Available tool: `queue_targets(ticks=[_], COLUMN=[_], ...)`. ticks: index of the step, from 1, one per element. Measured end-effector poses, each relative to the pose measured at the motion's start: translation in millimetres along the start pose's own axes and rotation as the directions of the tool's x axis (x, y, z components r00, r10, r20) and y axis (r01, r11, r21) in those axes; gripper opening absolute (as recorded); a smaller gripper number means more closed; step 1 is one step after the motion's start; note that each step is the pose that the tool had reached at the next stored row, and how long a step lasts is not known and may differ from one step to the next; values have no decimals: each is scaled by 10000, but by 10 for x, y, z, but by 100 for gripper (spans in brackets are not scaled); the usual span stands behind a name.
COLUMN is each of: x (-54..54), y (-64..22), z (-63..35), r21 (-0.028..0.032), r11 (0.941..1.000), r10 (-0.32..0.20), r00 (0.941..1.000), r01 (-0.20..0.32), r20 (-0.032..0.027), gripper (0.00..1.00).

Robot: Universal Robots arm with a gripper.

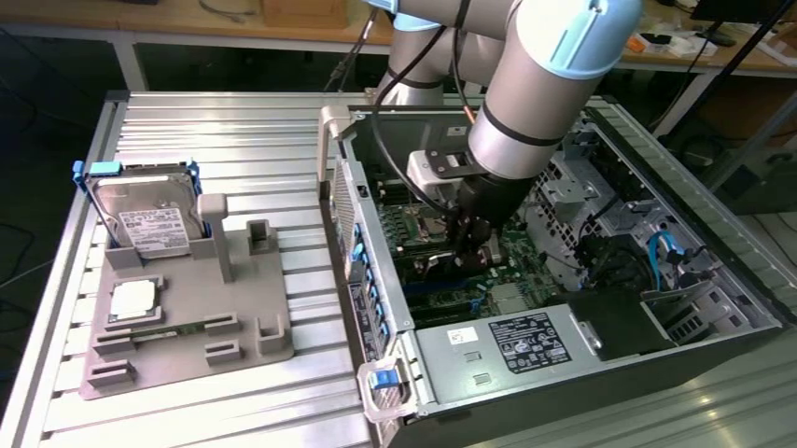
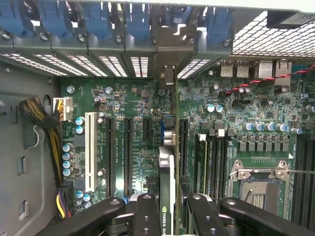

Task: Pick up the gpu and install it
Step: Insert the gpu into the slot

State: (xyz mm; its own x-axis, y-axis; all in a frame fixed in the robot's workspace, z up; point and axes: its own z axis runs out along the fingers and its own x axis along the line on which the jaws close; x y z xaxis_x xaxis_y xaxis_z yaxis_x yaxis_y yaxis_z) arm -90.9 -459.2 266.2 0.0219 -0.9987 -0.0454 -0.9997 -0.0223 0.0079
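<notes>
The gpu (image 2: 166, 169) is a thin dark card seen edge-on in the wrist view, with a green-and-white logo label on its edge. Its grey bracket end (image 2: 168, 76) reaches toward the slot openings in the case's rear wall. My gripper (image 2: 170, 204) is shut on it, one black finger (image 2: 145, 211) on each side. The card hangs over the green motherboard (image 2: 133, 105), beside two long black expansion slots (image 2: 127, 152); whether it touches a slot is hidden. In the exterior view my gripper (image 1: 473, 241) is down inside the open computer case (image 1: 373, 308).
Memory slots (image 2: 206, 162) and an open processor socket (image 2: 258, 182) lie on one side of the card, a white slot (image 2: 89, 152) and cable bundle (image 2: 39, 115) on the other. Outside the case, a grey fixture (image 1: 187, 322) holds a hard drive (image 1: 149, 219) and a square chip (image 1: 133, 299).
</notes>
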Motion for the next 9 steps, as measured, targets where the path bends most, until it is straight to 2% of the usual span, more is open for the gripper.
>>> queue_targets(ticks=[9], x=[14], y=[1], z=[-1], r21=[3], r11=[10000], r10=[29], r00=[10000], r01=[-29], r20=[31], gripper=[27])
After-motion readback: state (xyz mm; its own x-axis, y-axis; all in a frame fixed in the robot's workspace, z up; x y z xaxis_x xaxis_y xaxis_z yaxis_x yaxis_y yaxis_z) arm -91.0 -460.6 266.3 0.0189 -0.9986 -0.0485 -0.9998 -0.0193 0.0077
